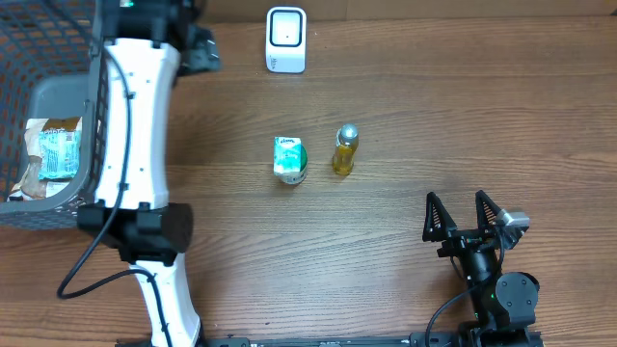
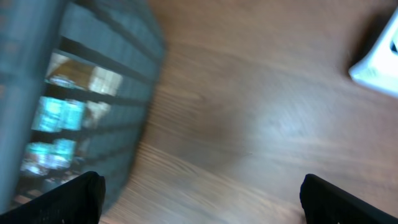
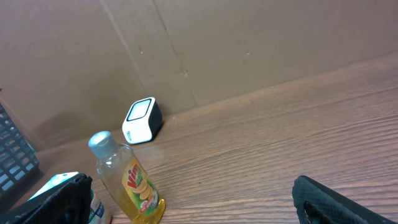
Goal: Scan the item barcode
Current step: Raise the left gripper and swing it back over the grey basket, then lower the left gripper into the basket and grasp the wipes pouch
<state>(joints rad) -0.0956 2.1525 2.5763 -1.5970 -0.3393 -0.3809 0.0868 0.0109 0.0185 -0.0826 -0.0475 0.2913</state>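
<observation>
You're at the start. The basket (image 1: 39, 58) sits left, the scanner (image 1: 285, 39) far centre, the carton (image 1: 289, 159) and the bottle (image 1: 345, 149) side by side mid-table. The left gripper (image 2: 202, 190) and the right gripper (image 1: 455, 204) both stand apart, empty. Next, grasp one item and turn its barcode toward the scanner. Only the right wrist view shows the bottle's label; its barcode probably faces away.

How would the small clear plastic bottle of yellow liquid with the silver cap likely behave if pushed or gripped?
The small clear bottle stands tall on a narrow base, so a high push would probably tip it. Liquid fills much of it, so it is likely heavy for its size. Its glossy wall may slip in a grip.
</observation>
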